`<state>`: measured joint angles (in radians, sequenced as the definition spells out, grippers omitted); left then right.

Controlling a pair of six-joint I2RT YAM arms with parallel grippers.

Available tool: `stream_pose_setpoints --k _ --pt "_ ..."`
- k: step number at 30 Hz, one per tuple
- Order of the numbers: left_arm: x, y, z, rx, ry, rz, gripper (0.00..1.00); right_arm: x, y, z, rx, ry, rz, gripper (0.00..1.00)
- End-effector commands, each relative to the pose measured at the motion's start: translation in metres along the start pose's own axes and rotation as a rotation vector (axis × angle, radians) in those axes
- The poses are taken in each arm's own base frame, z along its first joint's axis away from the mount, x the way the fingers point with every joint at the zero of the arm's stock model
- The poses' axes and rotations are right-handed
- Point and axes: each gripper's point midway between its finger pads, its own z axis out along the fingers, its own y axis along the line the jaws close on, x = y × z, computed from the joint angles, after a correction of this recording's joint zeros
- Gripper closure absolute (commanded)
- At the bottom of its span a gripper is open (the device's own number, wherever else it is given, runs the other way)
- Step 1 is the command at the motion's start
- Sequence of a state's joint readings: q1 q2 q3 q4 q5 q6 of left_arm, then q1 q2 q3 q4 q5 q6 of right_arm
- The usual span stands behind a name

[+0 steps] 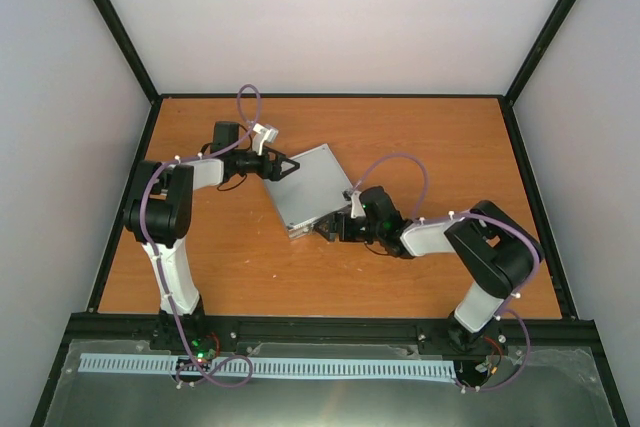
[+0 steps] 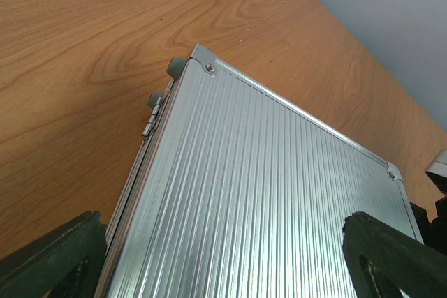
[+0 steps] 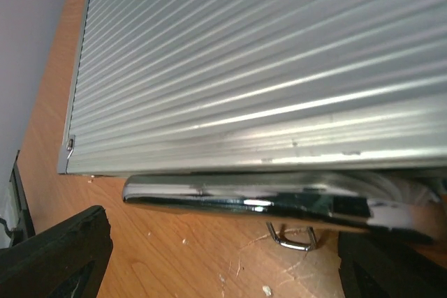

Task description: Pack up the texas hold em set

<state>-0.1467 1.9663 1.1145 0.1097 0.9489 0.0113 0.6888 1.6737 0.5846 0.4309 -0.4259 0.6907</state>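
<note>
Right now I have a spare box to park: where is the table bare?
Bare table along the back wall, the far-right corner, and front centre between left arm and right arm. Crowded mid-table: case, left gripper, right gripper.

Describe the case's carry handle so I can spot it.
On the wooden table lies the closed ribbed silver case. Along its edge facing the right gripper runs the handle: a mirror-bright chrome bar, unlike the small wire loop beside it.

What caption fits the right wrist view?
Open right gripper facing the chrome handle of the closed silver case.
</note>
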Motion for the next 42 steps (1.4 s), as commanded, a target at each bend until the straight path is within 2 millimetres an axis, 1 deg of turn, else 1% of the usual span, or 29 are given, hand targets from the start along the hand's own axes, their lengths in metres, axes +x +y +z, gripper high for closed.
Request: stream_pose_setpoints --k 1,6,13,18,22,25,28,33,40,42 --pt "0.040 -0.008 0.015 0.062 0.099 -0.118 0.07 0.000 -0.008 0.007 0.020 0.010 -0.026 0.12" --pt "0.040 -0.007 0.015 0.061 0.099 -0.117 0.07 0.003 -0.005 0.009 -0.011 0.025 -0.019 0.12" --pt "0.040 -0.008 0.015 0.063 0.100 -0.115 0.06 0.001 0.009 0.014 -0.094 0.028 0.034 0.12" --pt "0.039 -0.008 0.015 0.064 0.098 -0.114 0.07 0.003 0.016 0.007 -0.129 0.024 0.089 0.12" --pt "0.038 -0.009 0.014 0.064 0.098 -0.113 0.07 0.004 0.024 0.001 -0.194 0.009 0.140 0.12" --pt "0.038 -0.009 0.014 0.064 0.097 -0.111 0.07 0.001 0.032 -0.001 -0.247 0.000 0.150 0.12" --pt "0.038 -0.010 0.014 0.064 0.098 -0.109 0.07 0.000 0.037 -0.003 -0.273 -0.009 0.153 0.12" --pt "0.038 -0.011 0.015 0.065 0.099 -0.107 0.07 -0.003 0.033 -0.001 -0.269 -0.022 0.160 0.12" --pt "0.039 -0.011 0.016 0.064 0.103 -0.108 0.07 -0.011 0.032 0.001 -0.262 -0.049 0.166 0.12" --pt "0.040 -0.010 0.016 0.064 0.106 -0.111 0.07 -0.015 0.034 -0.001 -0.268 -0.063 0.168 0.12"
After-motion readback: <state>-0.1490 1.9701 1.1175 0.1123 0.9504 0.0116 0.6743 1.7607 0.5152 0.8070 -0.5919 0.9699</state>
